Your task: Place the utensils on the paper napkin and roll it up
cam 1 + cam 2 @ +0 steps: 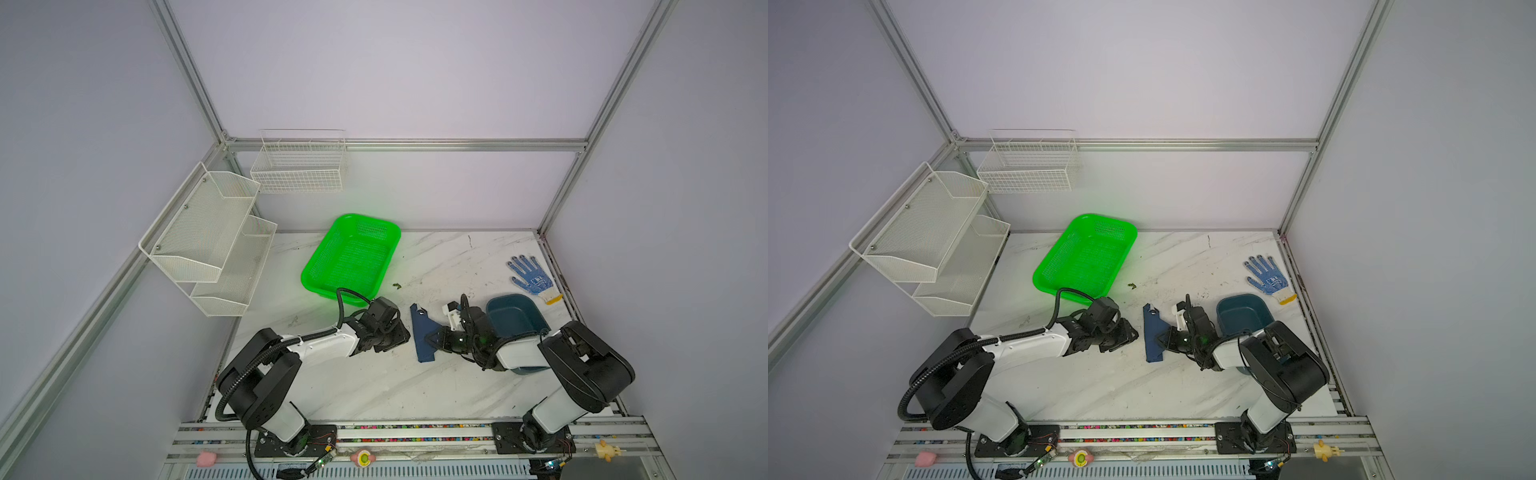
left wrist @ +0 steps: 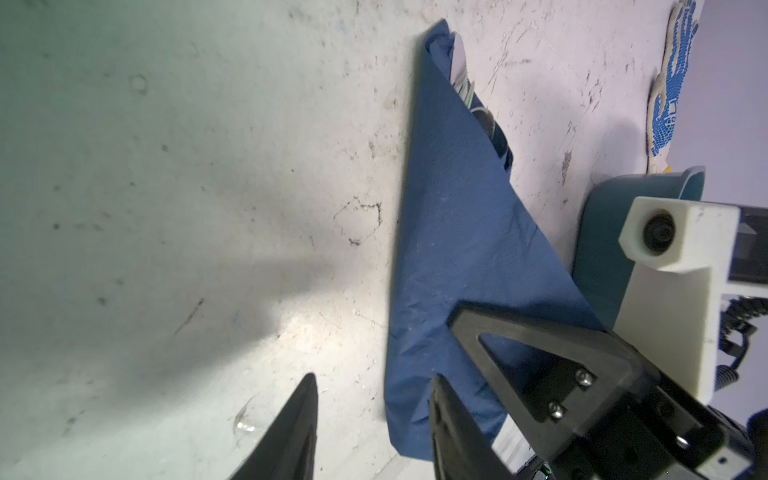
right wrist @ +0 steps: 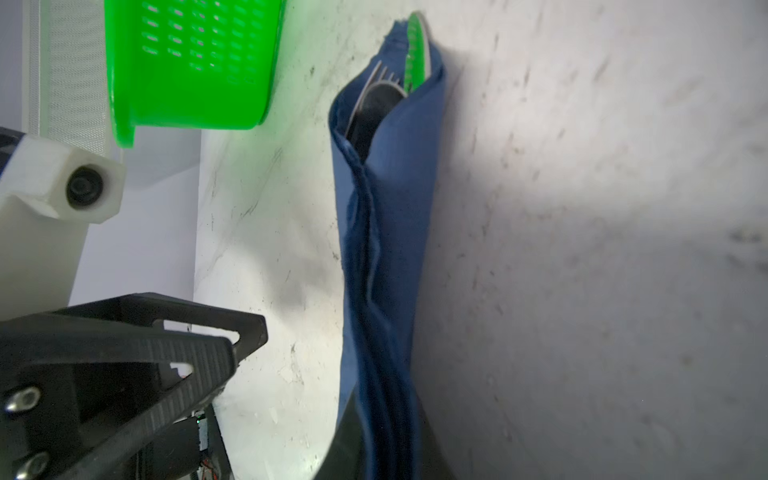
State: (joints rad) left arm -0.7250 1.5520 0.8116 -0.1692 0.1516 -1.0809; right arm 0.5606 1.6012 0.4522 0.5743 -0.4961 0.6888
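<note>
The navy paper napkin (image 1: 420,332) (image 1: 1152,334) lies mid-table as a long, loosely wrapped bundle. The silver utensils (image 3: 380,97) (image 2: 463,79) poke out of its far end, and the rest of them is hidden inside. My right gripper (image 1: 429,338) (image 3: 386,449) is shut on the near part of the paper napkin (image 3: 386,249), pinching its folds. My left gripper (image 1: 407,333) (image 2: 374,378) stands open just left of the bundle. One of its fingers is over the edge of the paper napkin (image 2: 457,232), and nothing is held between them.
A green basket (image 1: 351,257) sits behind the left arm. A dark teal tray (image 1: 515,316) is right behind the right wrist. A blue-dotted glove (image 1: 532,278) lies at the far right. White mesh shelves (image 1: 208,241) and a wire basket (image 1: 299,166) hang on the walls.
</note>
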